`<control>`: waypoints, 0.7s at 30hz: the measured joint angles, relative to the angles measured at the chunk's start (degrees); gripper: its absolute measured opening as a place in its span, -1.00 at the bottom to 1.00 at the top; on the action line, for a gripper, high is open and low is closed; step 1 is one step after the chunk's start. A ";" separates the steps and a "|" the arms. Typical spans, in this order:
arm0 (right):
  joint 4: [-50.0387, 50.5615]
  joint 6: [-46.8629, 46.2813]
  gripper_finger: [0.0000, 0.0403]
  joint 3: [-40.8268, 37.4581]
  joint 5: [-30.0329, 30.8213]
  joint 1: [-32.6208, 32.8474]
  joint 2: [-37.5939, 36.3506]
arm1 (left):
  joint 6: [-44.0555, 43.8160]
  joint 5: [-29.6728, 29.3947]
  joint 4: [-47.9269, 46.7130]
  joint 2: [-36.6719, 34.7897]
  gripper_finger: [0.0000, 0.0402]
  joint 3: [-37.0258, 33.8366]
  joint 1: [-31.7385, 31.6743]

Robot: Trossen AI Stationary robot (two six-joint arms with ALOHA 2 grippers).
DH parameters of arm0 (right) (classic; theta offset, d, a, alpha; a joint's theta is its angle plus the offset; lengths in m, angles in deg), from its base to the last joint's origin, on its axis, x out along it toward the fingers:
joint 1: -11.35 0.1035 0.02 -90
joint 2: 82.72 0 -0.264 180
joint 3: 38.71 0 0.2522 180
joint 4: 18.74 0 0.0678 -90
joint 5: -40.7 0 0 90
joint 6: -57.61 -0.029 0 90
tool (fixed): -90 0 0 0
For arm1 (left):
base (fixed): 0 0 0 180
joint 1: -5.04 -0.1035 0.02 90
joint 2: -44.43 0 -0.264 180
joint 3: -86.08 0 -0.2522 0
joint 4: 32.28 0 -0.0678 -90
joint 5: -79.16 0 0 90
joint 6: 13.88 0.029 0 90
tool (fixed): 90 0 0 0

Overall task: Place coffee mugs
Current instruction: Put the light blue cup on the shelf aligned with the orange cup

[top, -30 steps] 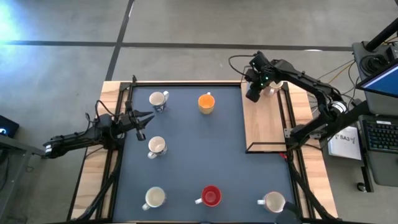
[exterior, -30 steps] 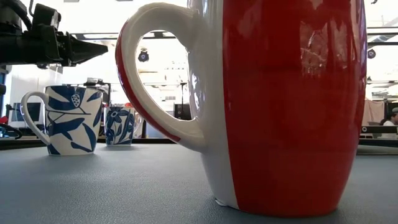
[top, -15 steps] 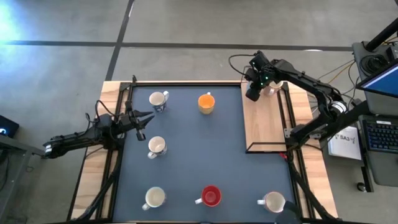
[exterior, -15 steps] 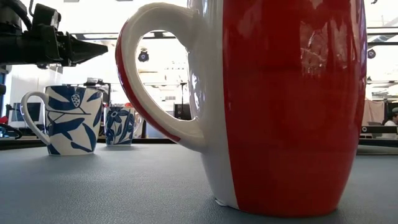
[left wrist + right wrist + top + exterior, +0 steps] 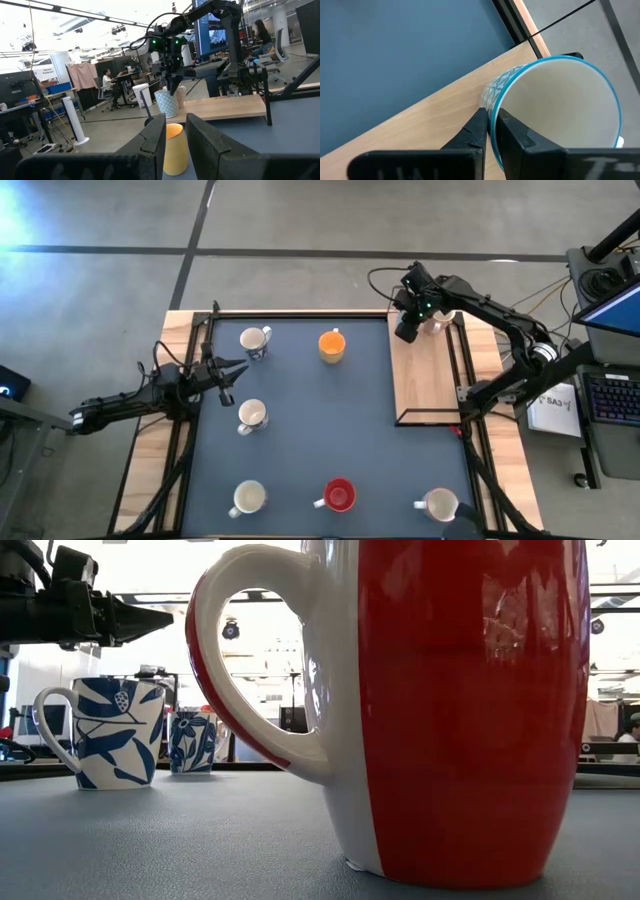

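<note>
Right gripper (image 5: 491, 131) sits over the far end of the wooden board (image 5: 425, 380), at the table's far right corner. Its jaws are pinched on the rim of a blue-patterned mug (image 5: 555, 110): one finger inside the wall, one outside, the mug upright with its mouth open to the wrist camera. In the left wrist view the same mug (image 5: 166, 102) hangs under that gripper, just beside another pale mug on the board.

Key relation: the held mug lies off the dark mat (image 5: 300, 440), to its right; the mat's free ground lies toward the robot's left and nearer. Judgement: the mug is to be let go here, on the board, and only the right arm is placed for it.

Left gripper (image 5: 226, 370) waits at the mat's left edge, fingers a narrow gap apart, holding nothing. Orange mug (image 5: 332, 345) stands far centre, red mug (image 5: 339, 495) near centre.
</note>
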State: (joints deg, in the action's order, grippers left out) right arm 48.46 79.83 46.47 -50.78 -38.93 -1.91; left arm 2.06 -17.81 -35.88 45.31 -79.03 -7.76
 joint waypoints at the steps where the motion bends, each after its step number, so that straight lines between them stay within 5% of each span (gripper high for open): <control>1: -0.01 0.06 -0.90 0.00 0.00 0.01 0.00 | 0.01 0.00 0.00 0.00 -0.71 0.00 0.00; 10: -0.20 0.36 -0.88 0.04 0.02 0.07 -0.02 | -0.01 -0.01 0.01 -0.02 -0.70 0.00 0.00; 21: 0.91 0.30 -0.55 2.05 0.17 0.15 -0.11 | 0.00 0.00 0.01 -0.01 -0.71 0.00 0.00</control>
State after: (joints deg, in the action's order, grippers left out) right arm 49.36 80.14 48.52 -50.60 -38.78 -2.02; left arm 2.05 -17.81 -35.87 45.31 -79.03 -7.76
